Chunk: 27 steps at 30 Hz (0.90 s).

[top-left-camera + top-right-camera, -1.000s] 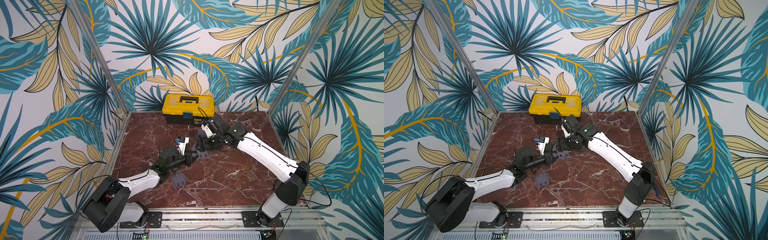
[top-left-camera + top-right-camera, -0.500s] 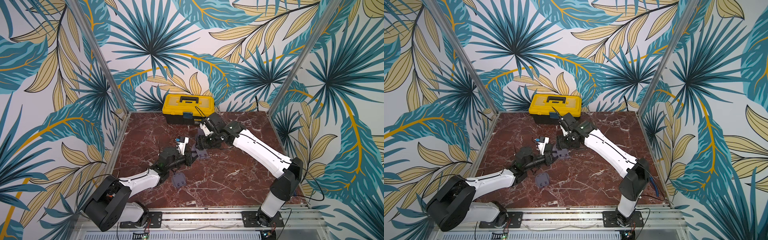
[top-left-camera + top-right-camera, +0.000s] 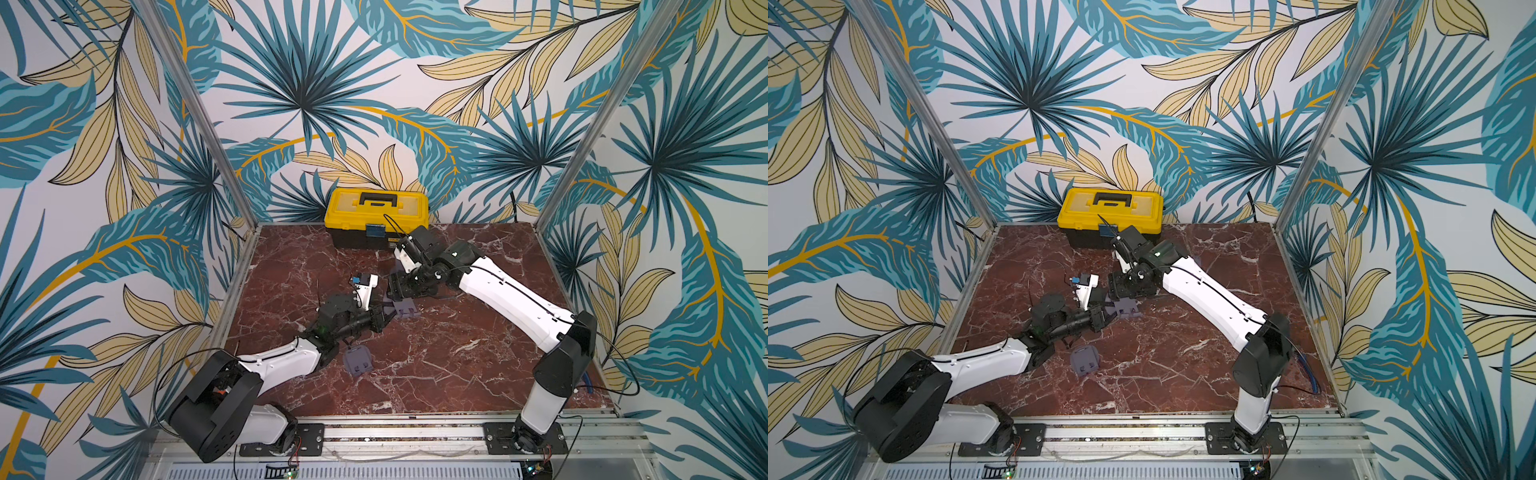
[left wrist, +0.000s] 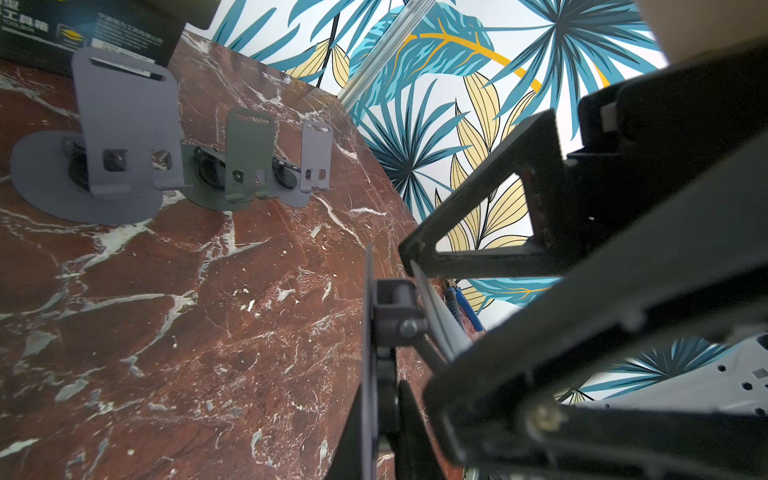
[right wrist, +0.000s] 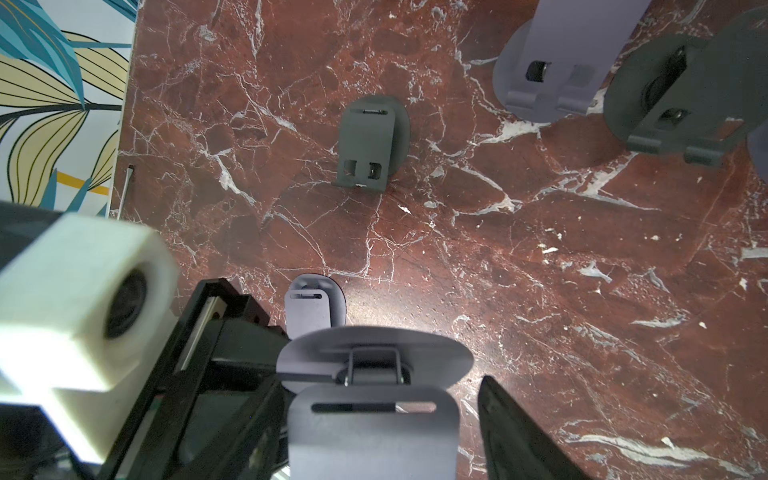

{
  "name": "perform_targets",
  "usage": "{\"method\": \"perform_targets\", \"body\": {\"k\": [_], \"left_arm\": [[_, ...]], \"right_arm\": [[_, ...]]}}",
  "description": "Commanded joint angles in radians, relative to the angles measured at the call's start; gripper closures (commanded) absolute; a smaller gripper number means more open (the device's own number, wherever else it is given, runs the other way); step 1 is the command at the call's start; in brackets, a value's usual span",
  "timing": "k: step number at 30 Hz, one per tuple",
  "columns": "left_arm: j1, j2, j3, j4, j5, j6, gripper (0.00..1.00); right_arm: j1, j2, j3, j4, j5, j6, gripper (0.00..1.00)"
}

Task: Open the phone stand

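The lavender phone stand (image 3: 406,309) (image 3: 1128,310) sits mid-table between both arms. In the left wrist view, my left gripper (image 4: 382,432) is shut on the thin edge of the stand's round base (image 4: 369,332). My right gripper (image 5: 386,428) is open and straddles the stand's back plate (image 5: 374,436). One finger (image 5: 511,428) stands off the plate's edge with bare table showing between them. The plate is raised off the round base (image 5: 436,357), and the hinge is visible. In both top views the left gripper (image 3: 384,318) (image 3: 1106,318) and right gripper (image 3: 397,291) (image 3: 1119,291) meet at the stand.
A folded lavender stand (image 3: 357,361) lies flat near the left forearm. Three opened stands (image 4: 124,124) (image 4: 247,158) (image 4: 313,160) stand in a row beside the yellow toolbox (image 3: 376,216) at the back. A folded dark grey stand (image 5: 365,145) lies on the marble.
The right arm's elbow has swung a little to the left while its gripper stayed at the stand. The left arm has not moved.
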Motion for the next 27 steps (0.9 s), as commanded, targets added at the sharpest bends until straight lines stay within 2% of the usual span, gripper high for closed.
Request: {"method": "perform_targets", "body": {"k": [1,16,27], "left_arm": [[-0.001,-0.003,0.030,0.045,0.010,0.007,1.00],[-0.001,-0.008,0.026,0.046,0.010,0.006,1.00],[-0.001,-0.007,0.026,0.046,0.010,0.004,1.00]], "right_arm": [[0.006,0.013,0.018,-0.027,-0.010,-0.009,0.26],[0.006,0.034,0.029,-0.028,-0.011,-0.011,0.31],[0.006,0.038,0.038,-0.028,-0.009,-0.013,0.51]]}}
